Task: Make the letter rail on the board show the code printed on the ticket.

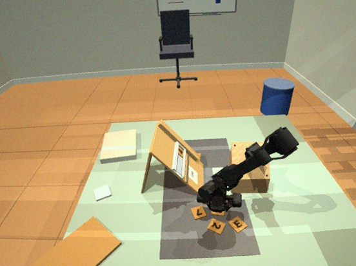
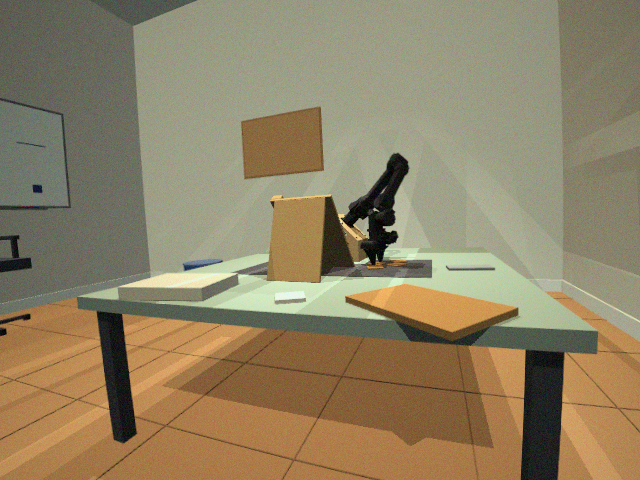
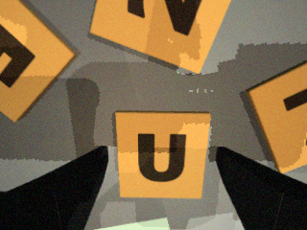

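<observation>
My gripper (image 1: 217, 208) (image 2: 376, 261) (image 3: 161, 152) is open, low over the dark mat, its fingers on either side of the U tile (image 1: 217, 212) (image 3: 127, 168) without touching it. Around it lie the 7 tile (image 1: 198, 212) (image 3: 293, 125), the E tile (image 1: 237, 224) (image 3: 48, 55) and a tile reading like N or 2 (image 1: 216, 226) (image 3: 160, 29). The white rail (image 1: 175, 164) on the slanted board (image 1: 163, 146) holds a 4 tile (image 1: 180, 151) at its far end; the rest of the rail shows no tile. The ticket (image 1: 193, 174) is too small to read.
The board stands close to the gripper and the wooden arm base (image 1: 254, 182). A pale box (image 1: 119, 144) (image 2: 170, 286), a small white block (image 1: 102, 192) (image 2: 290, 297) and an orange panel (image 1: 80, 250) (image 2: 434, 310) lie beyond the mat (image 1: 177, 248). The panel overhangs the counter edge.
</observation>
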You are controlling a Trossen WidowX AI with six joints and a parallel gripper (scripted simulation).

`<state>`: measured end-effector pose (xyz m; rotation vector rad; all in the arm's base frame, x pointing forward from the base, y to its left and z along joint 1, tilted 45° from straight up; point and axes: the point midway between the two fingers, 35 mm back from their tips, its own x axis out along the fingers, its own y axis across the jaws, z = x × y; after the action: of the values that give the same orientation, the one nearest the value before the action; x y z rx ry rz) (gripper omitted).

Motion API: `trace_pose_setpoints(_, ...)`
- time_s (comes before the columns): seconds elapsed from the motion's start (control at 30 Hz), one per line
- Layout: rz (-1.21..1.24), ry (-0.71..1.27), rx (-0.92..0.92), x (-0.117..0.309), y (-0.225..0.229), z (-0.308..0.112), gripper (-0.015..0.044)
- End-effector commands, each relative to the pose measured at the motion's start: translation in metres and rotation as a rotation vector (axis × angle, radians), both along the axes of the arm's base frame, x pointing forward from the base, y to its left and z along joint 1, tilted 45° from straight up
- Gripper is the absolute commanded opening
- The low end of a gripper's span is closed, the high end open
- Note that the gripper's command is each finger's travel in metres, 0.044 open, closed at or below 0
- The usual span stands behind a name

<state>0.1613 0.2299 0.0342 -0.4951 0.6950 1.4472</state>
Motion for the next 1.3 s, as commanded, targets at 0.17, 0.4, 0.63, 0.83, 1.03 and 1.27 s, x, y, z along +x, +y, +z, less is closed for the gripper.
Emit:
trace_pose_setpoints(0.17,-0.006,0.008,-0.007,-0.0007,-0.0008,-0.0027,0.034)
trace_pose_setpoints(0.4,-0.006,0.008,-0.007,-0.0007,-0.0008,-0.0027,0.034)
trace_pose_setpoints(0.63,-0.006,0.008,-0.007,-0.0006,-0.0007,-0.0027,0.0268)
trace_pose_setpoints(0.83,-0.006,0.008,-0.007,-0.0008,-0.0007,-0.0027,0.0228)
trace_pose_setpoints(1.03,-0.006,0.008,-0.007,-0.0005,-0.0026,0.0004,0.0109)
trace_pose_setpoints(1.27,-0.006,0.008,-0.007,-0.0003,-0.0063,0.0008,0.0)
